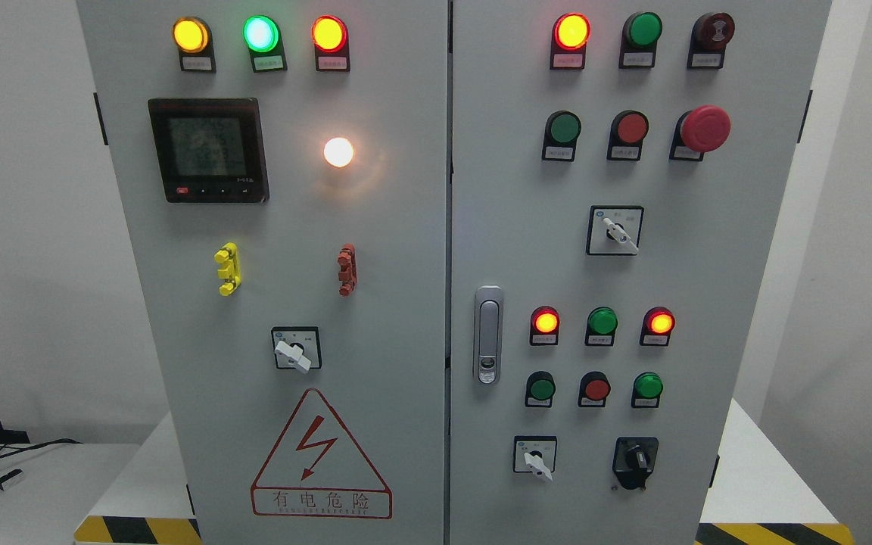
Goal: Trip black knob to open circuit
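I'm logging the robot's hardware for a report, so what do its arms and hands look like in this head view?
Neither arm nor hand is in view here, so their colour, shape, cabling and markings can't be described. The frame shows only the grey electrical cabinet, with the black knob at the lower right of its right door, untouched.

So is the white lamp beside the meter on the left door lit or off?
Lit. The white lamp glows brightly and throws a halo on the grey door, right of the meter.
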`<action>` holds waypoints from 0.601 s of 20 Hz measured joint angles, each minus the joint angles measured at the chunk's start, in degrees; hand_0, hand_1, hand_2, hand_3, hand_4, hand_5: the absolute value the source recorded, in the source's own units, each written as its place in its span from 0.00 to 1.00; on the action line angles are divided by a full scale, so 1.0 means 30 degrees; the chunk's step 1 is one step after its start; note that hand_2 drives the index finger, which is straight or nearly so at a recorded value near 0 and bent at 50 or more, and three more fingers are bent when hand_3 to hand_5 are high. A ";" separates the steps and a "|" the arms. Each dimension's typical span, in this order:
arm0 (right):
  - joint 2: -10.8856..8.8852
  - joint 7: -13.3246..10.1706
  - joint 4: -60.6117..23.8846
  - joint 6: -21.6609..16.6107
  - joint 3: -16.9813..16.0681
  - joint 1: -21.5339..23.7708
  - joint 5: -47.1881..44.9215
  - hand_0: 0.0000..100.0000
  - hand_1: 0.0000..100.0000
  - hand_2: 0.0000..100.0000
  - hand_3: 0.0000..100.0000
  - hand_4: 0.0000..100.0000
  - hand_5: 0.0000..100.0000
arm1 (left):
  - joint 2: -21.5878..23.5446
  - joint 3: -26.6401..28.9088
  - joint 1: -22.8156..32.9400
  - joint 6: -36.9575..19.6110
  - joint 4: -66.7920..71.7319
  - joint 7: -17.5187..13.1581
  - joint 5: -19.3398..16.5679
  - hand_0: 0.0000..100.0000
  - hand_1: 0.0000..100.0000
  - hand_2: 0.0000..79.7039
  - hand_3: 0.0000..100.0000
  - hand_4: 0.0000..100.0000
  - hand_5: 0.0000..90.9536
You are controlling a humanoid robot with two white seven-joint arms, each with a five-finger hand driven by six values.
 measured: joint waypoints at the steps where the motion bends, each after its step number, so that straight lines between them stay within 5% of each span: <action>1: -0.0014 -0.0206 -0.0401 -0.0533 -0.0009 0.0308 0.0000 0.19 0.66 0.32 0.65 0.66 0.71 | 0.0000 0.0000 0.0000 0.0000 0.0002 0.0001 0.0000 0.12 0.39 0.00 0.00 0.00 0.00; 12: -0.0122 -0.2148 -0.5157 -0.7422 -0.0051 0.3527 -0.0034 0.16 0.70 0.42 0.79 0.77 0.82 | 0.0002 0.0000 0.0000 -0.0001 -0.0004 0.0001 0.0000 0.12 0.39 0.00 0.00 0.00 0.00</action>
